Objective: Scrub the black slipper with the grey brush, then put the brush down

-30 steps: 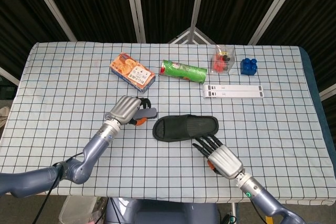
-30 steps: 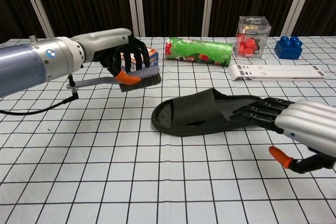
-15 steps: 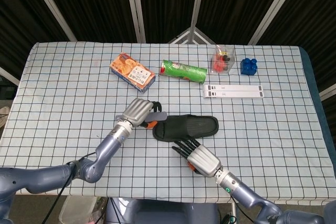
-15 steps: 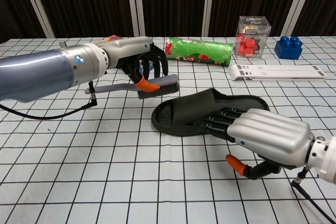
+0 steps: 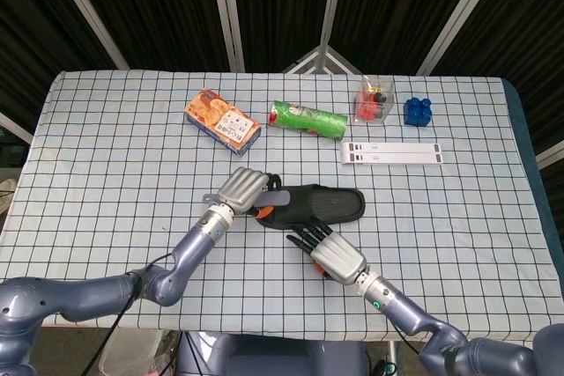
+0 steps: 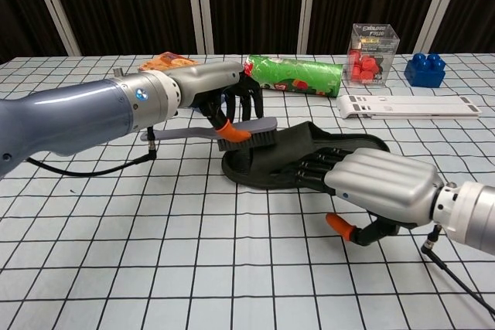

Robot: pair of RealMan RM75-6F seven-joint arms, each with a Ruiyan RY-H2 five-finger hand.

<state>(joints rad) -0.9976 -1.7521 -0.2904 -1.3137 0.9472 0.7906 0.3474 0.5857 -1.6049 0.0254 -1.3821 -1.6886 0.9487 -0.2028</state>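
Nearest the bench's point(image 5: 106, 165) front edge, we see the right robot hand point(image 6: 379, 191) with fingers stretched flat, pressing on the near side of the black slipper point(image 5: 324, 204); it holds nothing. It has slid further left along the slipper than half a second ago. The slipper lies around the bench's middle. Beyond, the left robot hand point(image 6: 224, 98) grips the grey brush point(image 6: 247, 130), whose bristles have now come over the slipper's toe end.
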